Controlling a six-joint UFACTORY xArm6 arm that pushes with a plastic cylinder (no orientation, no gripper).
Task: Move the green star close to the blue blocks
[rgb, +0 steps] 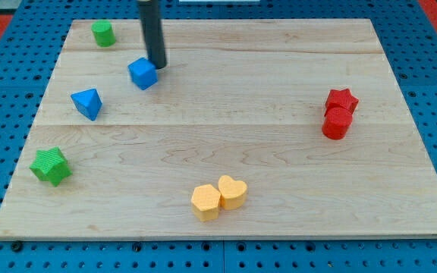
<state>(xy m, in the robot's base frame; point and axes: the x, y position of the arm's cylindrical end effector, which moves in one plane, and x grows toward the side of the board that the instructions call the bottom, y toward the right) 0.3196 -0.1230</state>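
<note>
My rod comes down from the view's top, and my tip (158,65) sits on the worktop (226,144) just at the upper right corner of the blue cube (143,73), touching it or very nearly so; I cannot tell which from here; the rod carries no gripper, so there is nothing spread or pressed together to report.

The green star (51,165) lies near the worktop's left edge, low in the view, well apart from my tip; it rests flat, its points spread about evenly, so I make out no clear long axis; one point seems to aim toward the view's upper left, though the outline is too soft for me to be sure.

The second blue block, a blue wedge (87,103), sits between the star and the cube, lower left of the cube and apart from it; the star is clear of both blue blocks.

A green cylinder (103,33) stands near the top left corner; a red star (341,99) touches a red cylinder (336,123) just below it at the view's right; a yellow hexagon (205,202) and a yellow heart (232,191) sit touching side by side near the bottom edge.
</note>
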